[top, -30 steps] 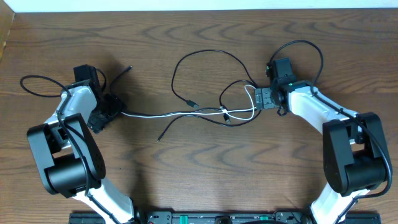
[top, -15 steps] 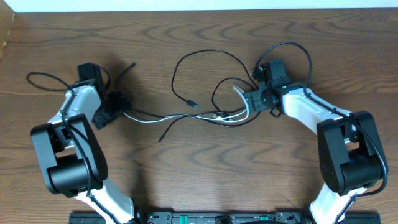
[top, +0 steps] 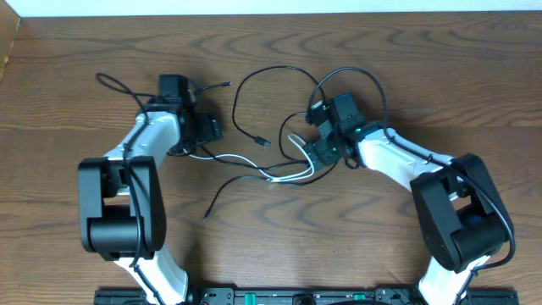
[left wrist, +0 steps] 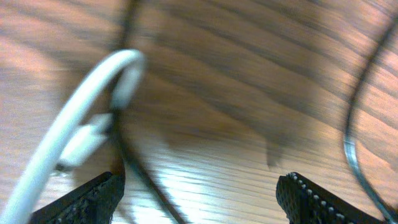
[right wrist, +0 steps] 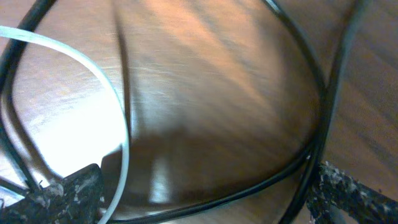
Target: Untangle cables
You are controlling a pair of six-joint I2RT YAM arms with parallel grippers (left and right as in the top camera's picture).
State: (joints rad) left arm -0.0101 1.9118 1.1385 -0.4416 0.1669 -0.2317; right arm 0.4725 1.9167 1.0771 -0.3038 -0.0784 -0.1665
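The cables lie tangled at mid table: a white cable (top: 292, 175) doubled on itself, a black cable (top: 288, 71) looping behind it, and another black strand trailing to a loose end (top: 208, 212). My left gripper (top: 212, 130) is open at the tangle's left end. In the left wrist view its jaws (left wrist: 199, 190) are wide apart, with a blurred black strand (left wrist: 146, 183) running by the left finger and the white cable (left wrist: 74, 134) further left. My right gripper (top: 312, 146) is open over the right end. There, a black cable (right wrist: 249, 190) crosses between its fingers and the white cable (right wrist: 118, 106) curves past the left finger.
Thick black robot wires arc behind each wrist, left (top: 114, 85) and right (top: 368, 74). The wooden table's (top: 271, 254) back edge runs along the top of the overhead view. Both arm bases stand at the front corners.
Both arms have swung inward toward the table's middle. The stretched white cable has gone slack and bunched in the middle. Both grippers stay open.
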